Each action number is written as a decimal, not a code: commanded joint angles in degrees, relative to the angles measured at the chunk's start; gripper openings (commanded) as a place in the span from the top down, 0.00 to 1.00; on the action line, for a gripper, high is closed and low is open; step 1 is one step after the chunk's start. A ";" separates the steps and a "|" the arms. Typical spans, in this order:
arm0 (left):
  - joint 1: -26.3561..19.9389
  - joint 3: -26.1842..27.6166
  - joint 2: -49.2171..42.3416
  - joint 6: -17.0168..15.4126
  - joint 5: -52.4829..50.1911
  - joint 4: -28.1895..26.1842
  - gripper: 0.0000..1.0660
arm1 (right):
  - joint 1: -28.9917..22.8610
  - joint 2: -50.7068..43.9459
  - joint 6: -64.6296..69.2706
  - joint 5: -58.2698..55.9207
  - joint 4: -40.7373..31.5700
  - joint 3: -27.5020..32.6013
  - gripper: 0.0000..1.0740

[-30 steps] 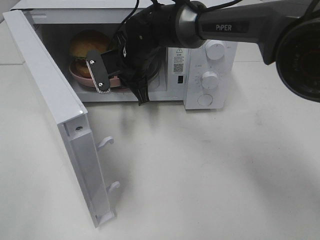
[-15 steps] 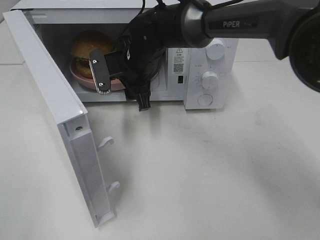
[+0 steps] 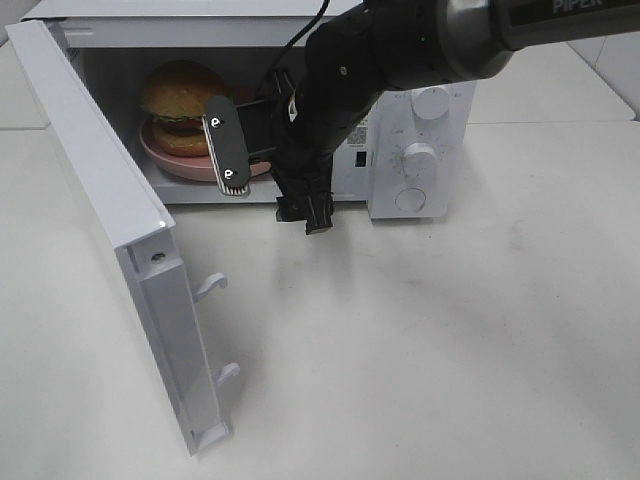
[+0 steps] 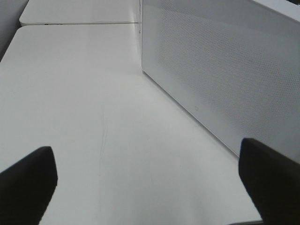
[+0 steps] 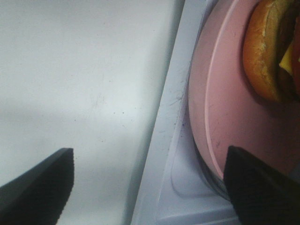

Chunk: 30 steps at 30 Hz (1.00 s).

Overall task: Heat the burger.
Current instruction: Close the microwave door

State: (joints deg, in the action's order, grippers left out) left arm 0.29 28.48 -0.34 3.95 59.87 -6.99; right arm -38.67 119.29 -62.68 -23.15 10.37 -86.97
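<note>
The burger (image 3: 180, 95) sits on a pink plate (image 3: 172, 160) inside the open microwave (image 3: 400, 70), toward the left of the cavity. My right gripper (image 3: 270, 182) hangs at the cavity mouth, just in front of the plate's right edge, open and holding nothing. One finger (image 3: 227, 145) points at the plate and the other hangs lower over the table. In the right wrist view the burger (image 5: 269, 51) and plate (image 5: 225, 103) lie beyond the open right gripper (image 5: 150, 187), apart from it. The left gripper (image 4: 150, 183) is open over bare table beside the microwave's perforated wall (image 4: 225, 70).
The microwave door (image 3: 110, 200) swings out to the left front, its latch hooks (image 3: 212, 285) pointing right. Two knobs (image 3: 432, 100) and a round button (image 3: 410, 200) sit on the control panel at the right. The white table (image 3: 420, 340) spreads in front.
My right gripper has opened wide and drawn back out of the cavity toward the right and front. The plate with the burger stays inside. The left gripper holds still.
</note>
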 commanded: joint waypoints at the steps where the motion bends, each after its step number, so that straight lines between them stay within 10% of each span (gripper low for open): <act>1: -0.06 -0.11 -1.15 -0.23 -0.40 -0.06 0.03 | 0.06 -4.41 1.95 1.72 1.32 4.58 0.19; 30: -0.06 -0.11 -1.15 -0.23 -0.40 -0.11 0.03 | 0.06 -27.10 28.19 -8.37 10.37 23.66 0.26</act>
State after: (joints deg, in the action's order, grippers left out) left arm 0.29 28.48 -0.34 3.95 59.87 -6.99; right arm -38.67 94.77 -39.19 -29.05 19.37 -64.74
